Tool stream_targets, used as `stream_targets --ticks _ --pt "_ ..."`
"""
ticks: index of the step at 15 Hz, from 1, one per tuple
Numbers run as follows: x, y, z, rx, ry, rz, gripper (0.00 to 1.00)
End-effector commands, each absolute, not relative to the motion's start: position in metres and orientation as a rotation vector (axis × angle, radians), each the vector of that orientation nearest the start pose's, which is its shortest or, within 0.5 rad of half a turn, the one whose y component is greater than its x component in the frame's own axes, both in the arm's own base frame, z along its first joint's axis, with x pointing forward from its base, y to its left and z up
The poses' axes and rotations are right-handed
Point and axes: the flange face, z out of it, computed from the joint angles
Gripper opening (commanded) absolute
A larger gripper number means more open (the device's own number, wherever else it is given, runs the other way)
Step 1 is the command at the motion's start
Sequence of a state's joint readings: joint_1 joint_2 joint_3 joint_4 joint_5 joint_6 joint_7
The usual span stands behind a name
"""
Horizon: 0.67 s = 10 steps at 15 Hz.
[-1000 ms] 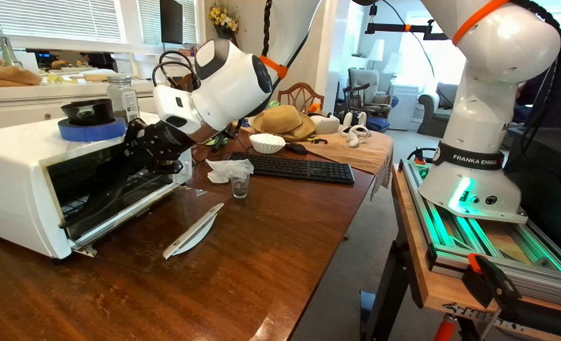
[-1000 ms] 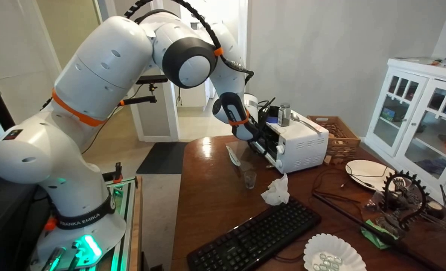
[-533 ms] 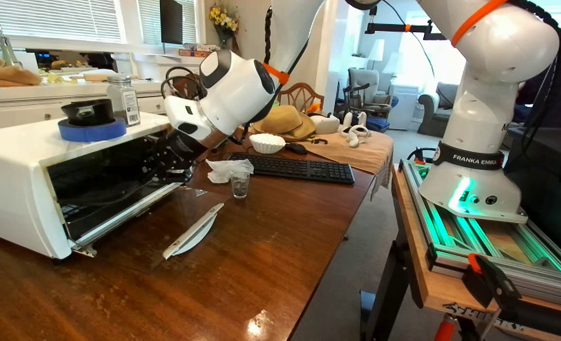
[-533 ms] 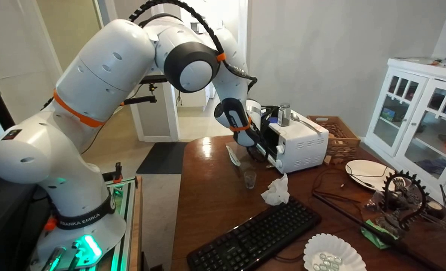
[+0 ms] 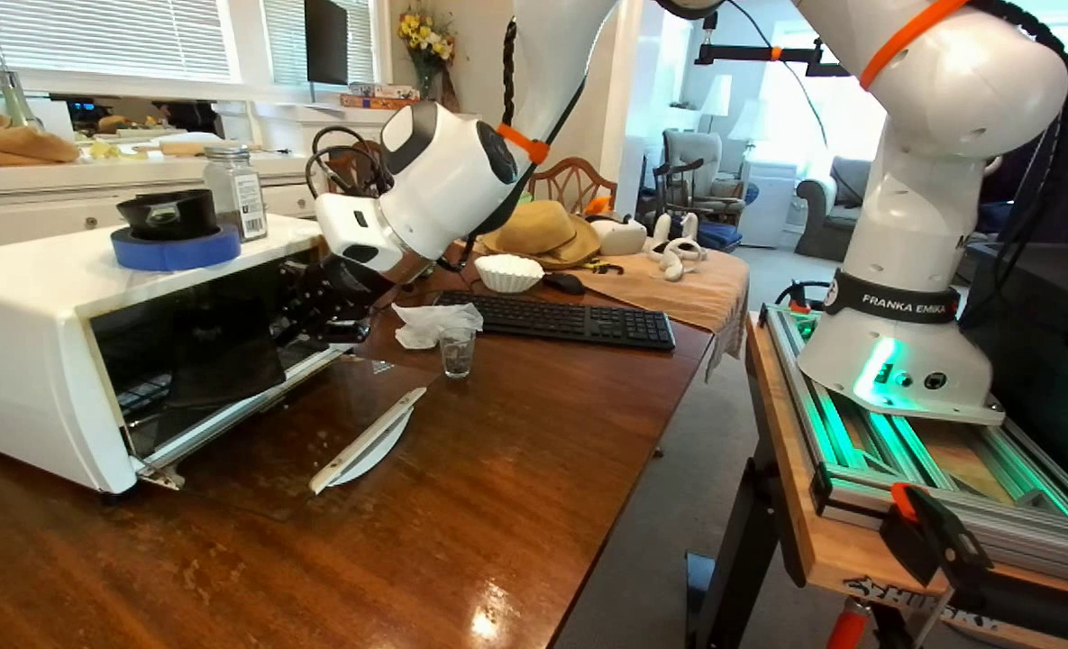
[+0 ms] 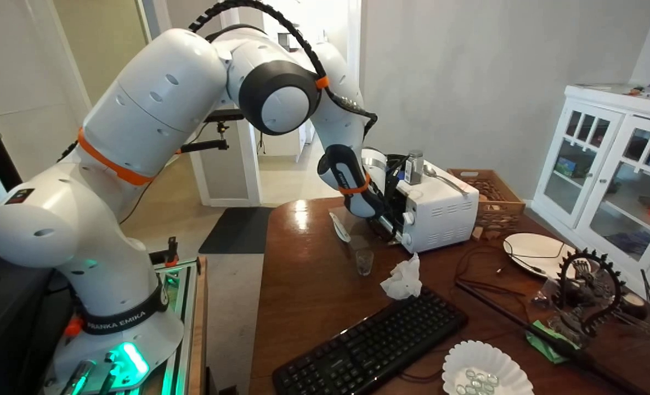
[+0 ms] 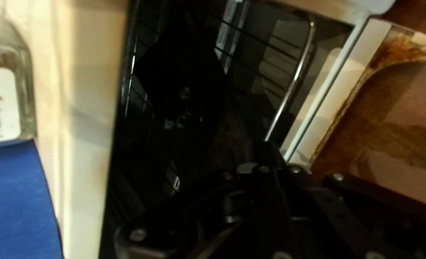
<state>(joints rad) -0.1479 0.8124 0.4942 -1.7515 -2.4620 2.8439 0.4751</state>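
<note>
Down in the mouth of the toaster oven (image 7: 83, 90), going by the wrist view, the gripper (image 7: 268, 154) has its fingers pressed together, and the front wire of the rack (image 7: 288, 95) runs right up to the tips. Honestly can't tell if that wire is pinched or just passes behind them, it's super dark in there. There's also a dark shape (image 7: 198, 72) over the rack; maybe a reflection, no clue.

In an exterior view, here's the big change: a second ago the fingers stood visibly spread, now they've come together, and the gripper sits a bit lower and has slid along the opening. The door handle (image 5: 368, 440), blue tape (image 5: 173, 252), jar (image 5: 241, 194) and small glass (image 5: 457, 354) haven't budged. A few rack wires show inside the oven.

In an exterior view, the arm (image 6: 346, 170) has shifted toward the knob (image 6: 408, 218), and the fingertips get lost against the oven. Tissue (image 6: 403, 280) and keyboard (image 6: 368, 343) are the same as before.

My read: this is past lining up and into a closing step, but closed fingers alone don't prove a hold on the rack.
</note>
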Motion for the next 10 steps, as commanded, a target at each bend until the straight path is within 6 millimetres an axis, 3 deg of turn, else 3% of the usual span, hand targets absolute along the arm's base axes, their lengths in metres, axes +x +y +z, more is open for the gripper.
stream_targets --ticks 1,4,5,6,10 --pt "0.592 0.226 0.147 1.31 2.028 0.799 0.0" --pt "0.6 0.222 0.149 1.337 2.006 0.786 0.0" --pt "0.601 0.222 0.149 1.345 2.006 0.783 0.26" --pt "0.602 0.223 0.15 1.353 2.005 0.779 0.27" --pt "0.583 0.234 0.158 1.389 2.009 0.787 0.56"
